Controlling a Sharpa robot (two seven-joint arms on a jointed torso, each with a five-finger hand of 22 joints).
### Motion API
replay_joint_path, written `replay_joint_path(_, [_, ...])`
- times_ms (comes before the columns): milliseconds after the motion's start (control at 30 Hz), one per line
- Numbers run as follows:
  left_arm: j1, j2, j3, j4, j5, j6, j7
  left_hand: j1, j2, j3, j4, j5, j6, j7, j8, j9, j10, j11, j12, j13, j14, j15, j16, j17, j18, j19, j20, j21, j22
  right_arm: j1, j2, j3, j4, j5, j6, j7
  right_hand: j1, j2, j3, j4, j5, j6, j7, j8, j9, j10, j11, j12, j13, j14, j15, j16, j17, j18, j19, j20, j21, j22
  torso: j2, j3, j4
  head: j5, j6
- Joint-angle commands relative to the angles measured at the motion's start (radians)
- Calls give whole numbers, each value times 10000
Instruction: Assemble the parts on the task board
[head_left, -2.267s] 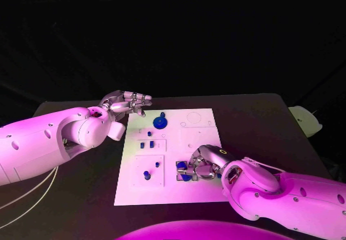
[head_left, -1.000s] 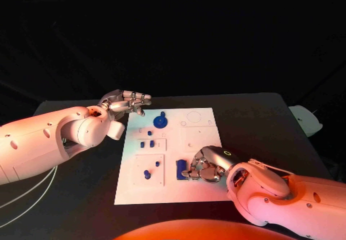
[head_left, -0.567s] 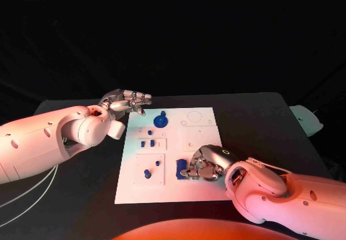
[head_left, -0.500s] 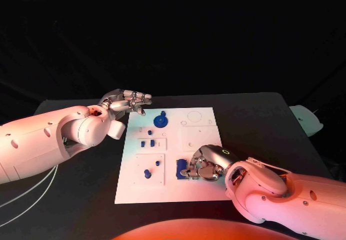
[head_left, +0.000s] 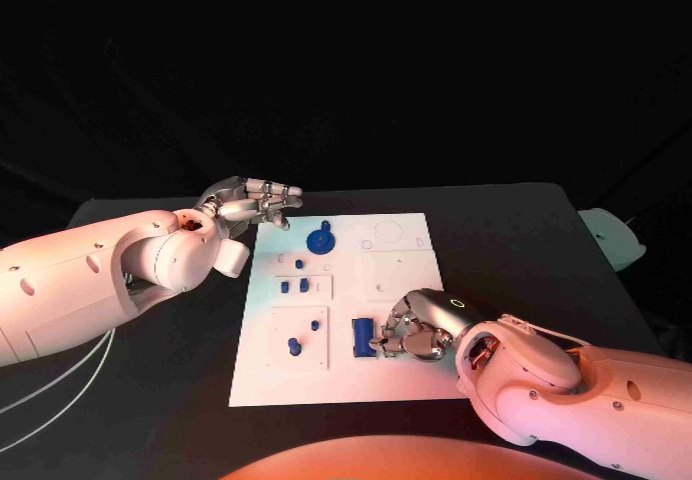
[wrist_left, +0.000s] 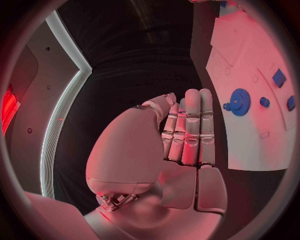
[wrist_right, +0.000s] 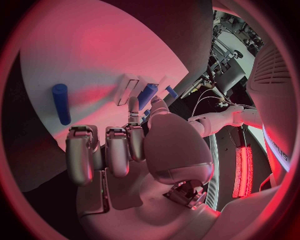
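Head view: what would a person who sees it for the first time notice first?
Probably the white rectangular task board in the middle of the black table, dotted with small blue parts, the largest a round blue gear near its far edge. Next, the silver right hand over the board's near part, while the silver left hand hovers beside the far left corner.

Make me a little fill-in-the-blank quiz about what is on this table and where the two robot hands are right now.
1. The small parts on the white board are coloured ____.
2. The round toothed gear lies nearest the robot's ____ hand.
3. The right hand is over the ____ half of the board, the side closest to the robot.
4. The table under the board is coloured ____.

Missing words: blue; left; near; black
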Motion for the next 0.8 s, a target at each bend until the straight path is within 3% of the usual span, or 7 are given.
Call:
replay_joint_path(33, [4,-11,6,32,10,61,70,8,80,-39,4,-52,-78,-15,6,8,-55,-21,35,13,-26,13,-33,-14,141,-10,36,-37,-15,-7,-56,2,57,-164,186,-161,65,-42,-23,20,64,-17,-31,66,9,80,-70,-70,863,828,-63,19,1585,-117,691,-79,38,2400,3,0,-10,-2,-20])
replay_joint_path(800, [2,-20,6,26,10,58,80,10,91,-36,-1,-50,-88,-11,7,8,-69,-19,49,15,-26,14,-38,-22,142,-6,37,-48,-24,-8,-111,1,126,-136,231,-65,73,-122,-97,52,98,-19,-22,71,22,86,-65,-67,875,827,-61,17,1581,-115,687,-81,30,2398,-8,-9,9,-27,-54])
